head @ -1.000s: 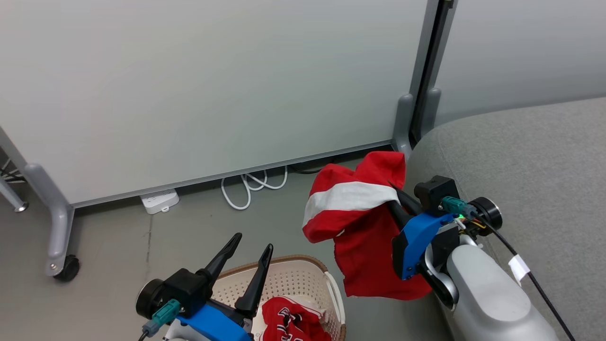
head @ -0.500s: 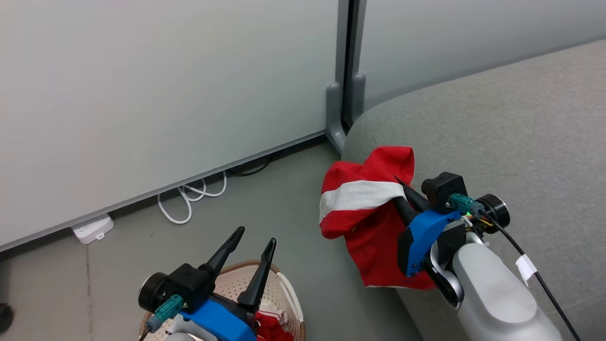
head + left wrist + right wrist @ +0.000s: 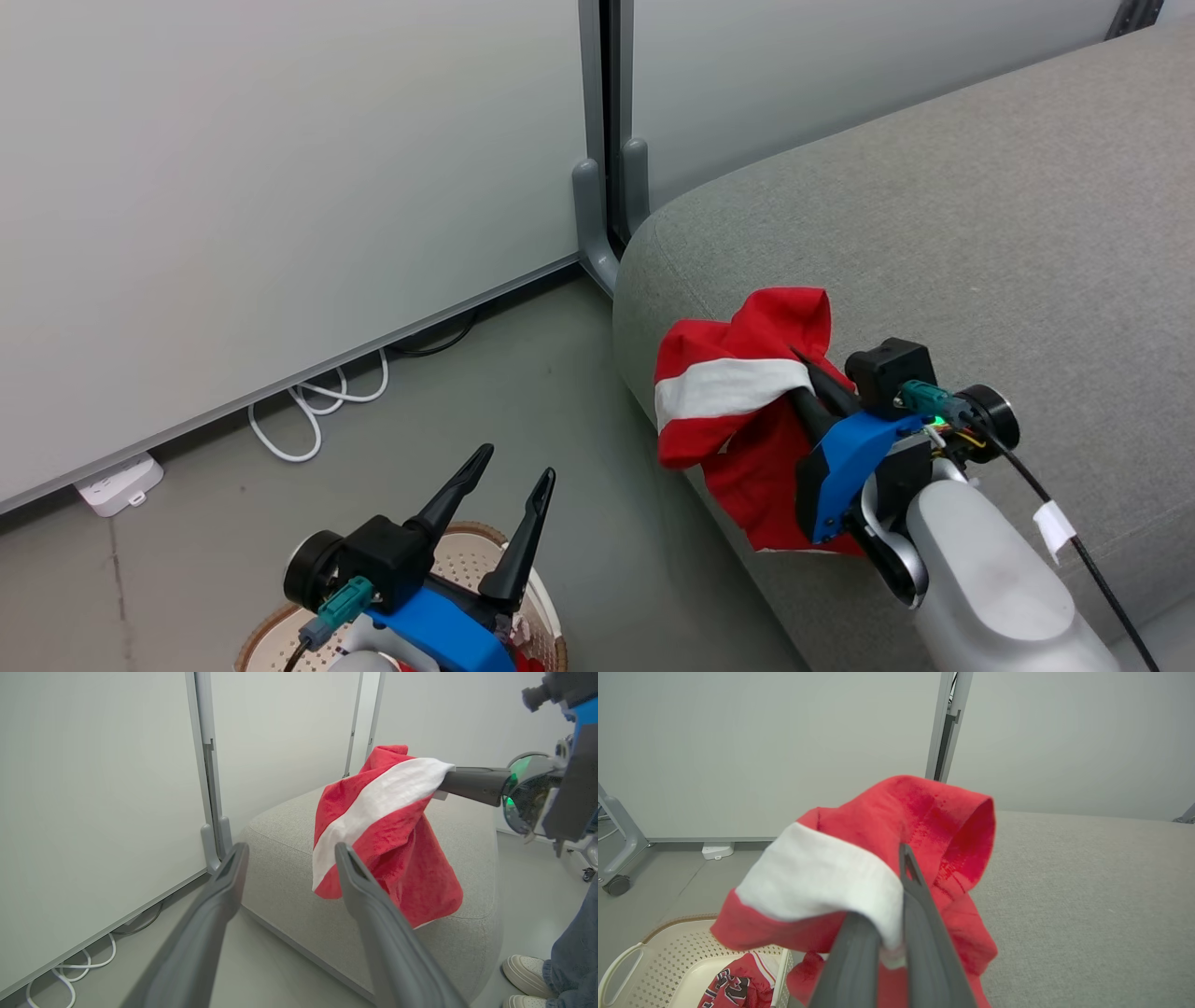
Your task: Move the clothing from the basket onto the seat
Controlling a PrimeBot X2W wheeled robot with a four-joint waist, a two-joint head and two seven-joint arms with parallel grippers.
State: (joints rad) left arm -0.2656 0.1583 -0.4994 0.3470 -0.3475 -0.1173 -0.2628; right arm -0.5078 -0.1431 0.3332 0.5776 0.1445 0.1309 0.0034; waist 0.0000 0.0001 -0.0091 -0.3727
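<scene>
Head view, held garment: the red fabric garment with a white band (image 3: 724, 387) is hanging bunched from the right tool (image 3: 796, 357). It is sitting over the rounded corner of the large grey upholstered sofa (image 3: 934, 233), its hem drooping past the sofa's edge.
Head view, right tool: it is clenching the garment at the white band, fingers pressed together.
Head view, left tool: the left tool (image 3: 517, 462) is standing released, carrying nothing, above the cream perforated plastic basket with a brown rim (image 3: 459, 553).
Left wrist view, lie of the cloth: the garment is draping down from the pinch, its long axis near vertical. I cannot tell whether it is touching the sofa.
Right wrist view, way ahead: bare seat is lying ahead and to the right of the fingers. The basket is sitting at lower left, holding a second red garment with black-and-white lettering (image 3: 733, 987).
Judgement: the right arm is the nearer one. The coming move is probably calling for travel further in from the sofa's edge before letting go, otherwise the cloth may slide off.
</scene>
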